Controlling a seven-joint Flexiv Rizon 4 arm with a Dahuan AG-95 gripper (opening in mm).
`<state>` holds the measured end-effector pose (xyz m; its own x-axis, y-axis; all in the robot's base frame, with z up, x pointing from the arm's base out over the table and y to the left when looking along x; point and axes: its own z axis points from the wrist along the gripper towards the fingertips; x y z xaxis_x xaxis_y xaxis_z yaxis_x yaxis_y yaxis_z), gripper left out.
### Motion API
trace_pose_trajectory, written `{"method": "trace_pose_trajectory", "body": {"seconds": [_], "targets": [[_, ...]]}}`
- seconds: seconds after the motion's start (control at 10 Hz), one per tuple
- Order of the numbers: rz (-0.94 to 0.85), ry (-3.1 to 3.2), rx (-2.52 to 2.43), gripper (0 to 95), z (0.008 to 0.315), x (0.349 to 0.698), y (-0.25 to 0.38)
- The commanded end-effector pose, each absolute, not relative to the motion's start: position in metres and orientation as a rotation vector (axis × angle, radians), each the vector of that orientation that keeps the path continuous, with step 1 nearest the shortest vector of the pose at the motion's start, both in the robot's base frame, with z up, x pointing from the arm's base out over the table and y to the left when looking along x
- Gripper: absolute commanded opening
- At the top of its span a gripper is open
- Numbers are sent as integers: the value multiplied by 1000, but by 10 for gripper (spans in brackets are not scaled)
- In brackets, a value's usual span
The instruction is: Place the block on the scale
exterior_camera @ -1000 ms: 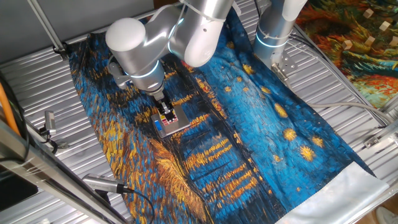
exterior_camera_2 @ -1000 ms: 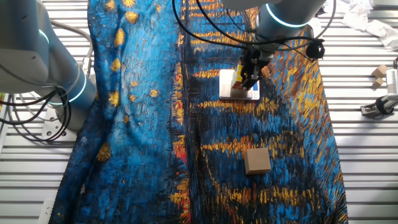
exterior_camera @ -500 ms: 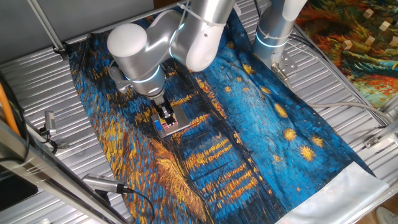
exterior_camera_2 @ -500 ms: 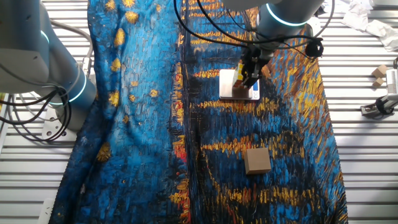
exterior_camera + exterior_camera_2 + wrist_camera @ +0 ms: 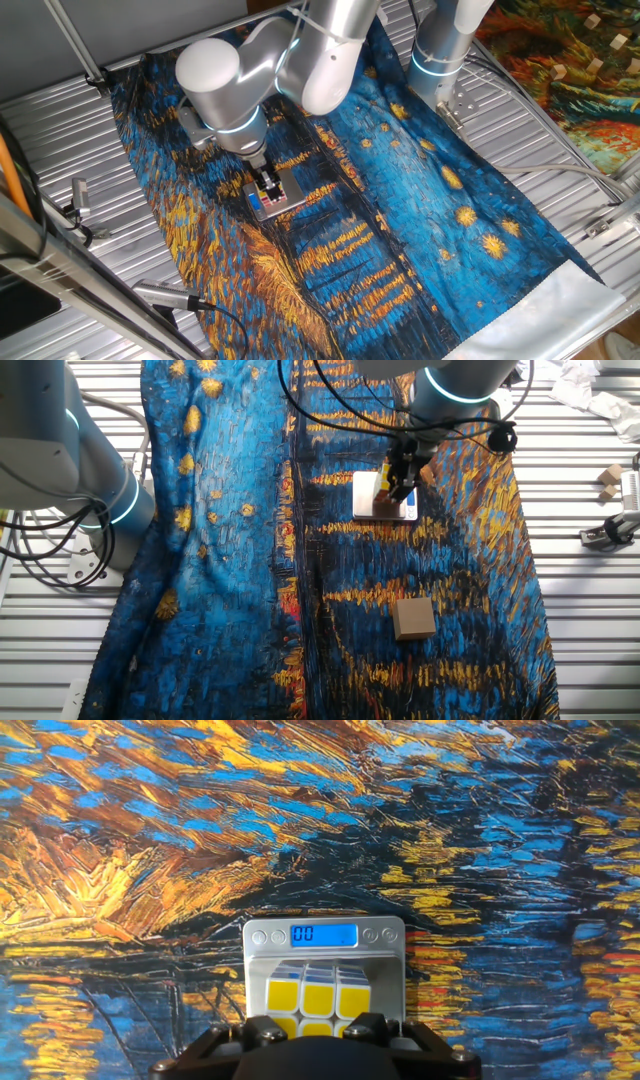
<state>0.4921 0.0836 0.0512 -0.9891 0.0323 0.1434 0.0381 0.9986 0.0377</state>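
Tool: two-finger black tool point(image 5: 267, 184) on the silver-white arm, pointing down at the table point(image 5: 60, 130); also seen from the other side point(image 5: 401, 484). In the hand view its black base and parts of both fingers show along the bottom edge.

Tool state: clamped on the small puzzle cube with yellow and white stickers; in the other fixed view the fingers sit against the cube's sides.

Block: small puzzle cube with a 3x3 sticker grid point(image 5: 318, 993), yellow and white faces toward the hand camera, directly ahead of the tool base. It appears as a yellow patch point(image 5: 384, 485) between the fingers. Whether its underside touches the plate cannot be told.

Scale: small flat rectangular digital scale with a silver-grey metal top plate point(image 5: 262, 952), directly under the tool and the cube. The blue display strip point(image 5: 323, 934) lies on the edge far from the tool base and reads 00. Round buttons flank the display on both sides. Also seen in both fixed views point(image 5: 290, 190) point(image 5: 362, 498).

Cloth: blue, orange and yellow painted-pattern cloth point(image 5: 230, 540) spread over the ribbed metal table, beneath the scale.

Wooden block: plain tan-brown wooden block point(image 5: 413, 617) lying on the cloth, well apart from the tool and the scale.

Second arm: silver-white arm with a light-blue ring point(image 5: 60, 470), standing at the cloth's edge, well apart from the tool.
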Motion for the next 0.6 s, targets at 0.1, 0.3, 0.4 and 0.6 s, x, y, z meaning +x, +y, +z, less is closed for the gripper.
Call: {"method": "trace_pose_trajectory", "body": {"seconds": [0.1,0.3,0.4,0.6], "targets": [[-53,-3000,-55,0,50,490,83],[-33,-3004,-35,0,49,489,83],[-31,-3003,-16,190,49,489,83],[-37,-3004,25,570,49,489,83]]}}
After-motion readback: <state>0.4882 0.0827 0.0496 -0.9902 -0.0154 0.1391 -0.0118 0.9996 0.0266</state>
